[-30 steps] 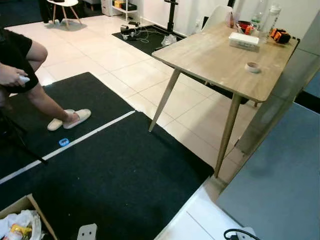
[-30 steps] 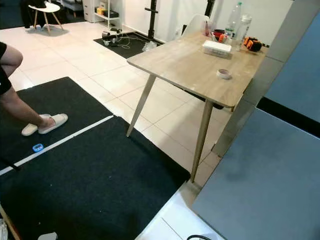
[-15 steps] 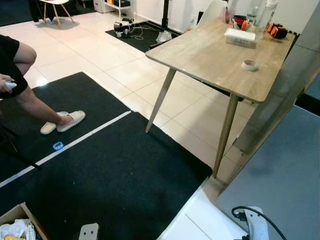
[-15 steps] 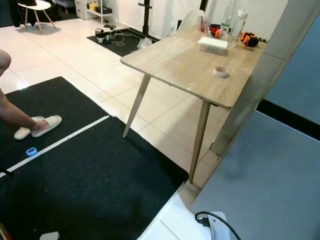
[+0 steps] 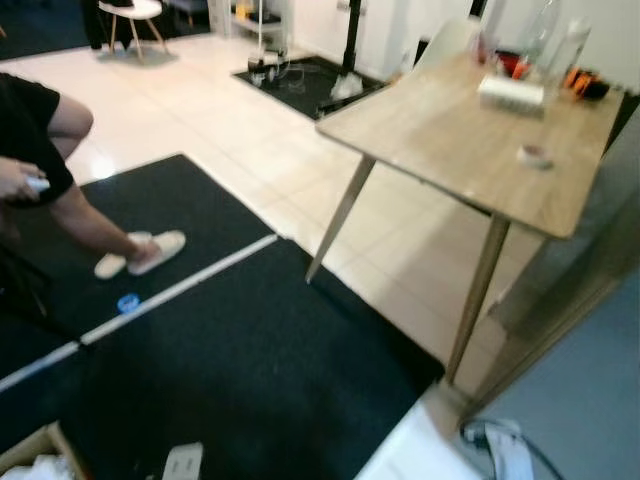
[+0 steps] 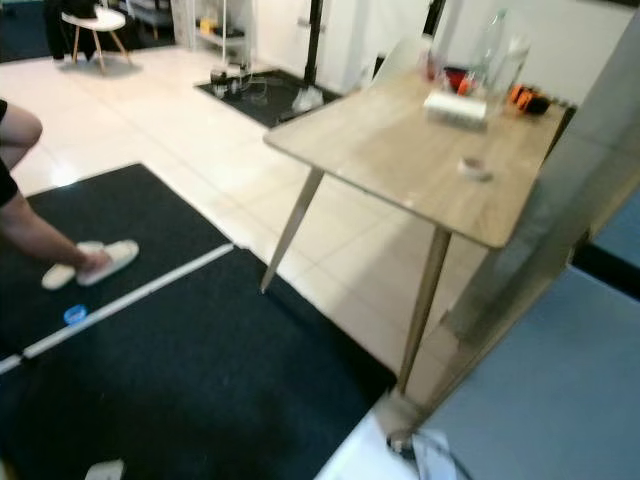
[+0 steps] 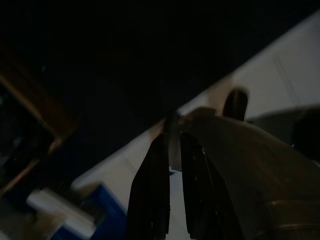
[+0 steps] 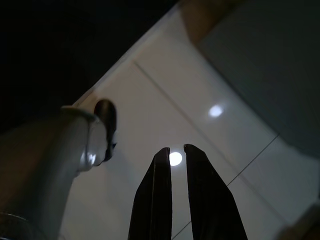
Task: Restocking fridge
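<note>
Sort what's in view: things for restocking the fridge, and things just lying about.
Job, likely:
cardboard box at the mat's near corner; bottles on the wooden table; left gripper and right gripper, both moving.

Lying about:
tape roll and white box on the table; small blue item on the black mat.

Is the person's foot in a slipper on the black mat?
Yes, the person's foot wears a pale slipper resting on the black mat.
</note>
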Robot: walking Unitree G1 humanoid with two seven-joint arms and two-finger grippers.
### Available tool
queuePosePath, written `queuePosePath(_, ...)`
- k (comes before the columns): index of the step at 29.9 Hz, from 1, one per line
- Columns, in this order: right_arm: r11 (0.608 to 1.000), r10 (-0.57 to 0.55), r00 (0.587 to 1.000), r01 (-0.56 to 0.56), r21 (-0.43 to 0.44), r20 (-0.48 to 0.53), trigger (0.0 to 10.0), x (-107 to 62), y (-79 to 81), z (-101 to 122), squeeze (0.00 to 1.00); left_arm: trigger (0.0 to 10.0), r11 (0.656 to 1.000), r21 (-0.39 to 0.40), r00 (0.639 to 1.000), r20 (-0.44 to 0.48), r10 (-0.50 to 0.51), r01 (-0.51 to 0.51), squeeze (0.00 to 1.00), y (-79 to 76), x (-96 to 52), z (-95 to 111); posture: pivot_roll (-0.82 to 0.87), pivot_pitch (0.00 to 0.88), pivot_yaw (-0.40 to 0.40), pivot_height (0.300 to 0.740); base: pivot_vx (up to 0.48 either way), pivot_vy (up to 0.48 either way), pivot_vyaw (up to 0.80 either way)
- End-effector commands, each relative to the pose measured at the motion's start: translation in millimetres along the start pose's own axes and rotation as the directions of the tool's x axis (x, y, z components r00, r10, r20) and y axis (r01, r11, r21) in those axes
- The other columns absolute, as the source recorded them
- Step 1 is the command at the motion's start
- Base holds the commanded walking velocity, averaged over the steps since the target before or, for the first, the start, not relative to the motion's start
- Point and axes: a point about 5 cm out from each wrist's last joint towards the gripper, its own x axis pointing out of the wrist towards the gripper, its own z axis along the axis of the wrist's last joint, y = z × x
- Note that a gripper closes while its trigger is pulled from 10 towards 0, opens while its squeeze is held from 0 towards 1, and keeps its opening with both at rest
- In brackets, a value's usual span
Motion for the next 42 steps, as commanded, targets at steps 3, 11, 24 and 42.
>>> queuePosePath(3, 1.000, 0.002, 1.000, -0.002, 0.000, 0.004, 10.0, 0.3, 0.0, 2, 0.00, 10.0, 1.000, -0.006, 0.999, -0.037, -0.007, 0.007, 0.00, -2.9, -0.9, -10, 0.04, 0.003, -0.091, 0.740, 0.311, 0.000, 0.00)
queuePosePath(11, 1.000, 0.008, 1.000, -0.008, -0.004, -0.003, 10.0, -0.6, -0.1, -3, 0.00, 10.0, 1.000, -0.008, 0.999, -0.035, -0.007, 0.006, 0.00, -3.5, -0.5, -9, 0.04, 0.003, -0.091, 0.740, 0.311, 0.000, 0.00)
queuePosePath(24, 0.999, 0.004, 1.000, -0.004, -0.037, -0.017, 10.0, -4.0, -15.2, -7, 0.00, 10.0, 0.994, -0.075, 0.993, 0.083, 0.086, -0.079, 0.00, 2.5, 3.3, 21, 0.07, 0.000, -0.099, 0.740, 0.312, 0.000, 0.00)
queuePosePath(42, 0.999, 0.030, 0.999, -0.031, -0.028, -0.022, 10.0, 0.4, 8.1, -4, 0.00, 10.0, 0.991, -0.107, 0.982, 0.159, 0.100, -0.083, 0.00, 25.7, -0.4, 57, 0.05, 0.004, -0.091, 0.740, 0.312, 0.000, 0.00)
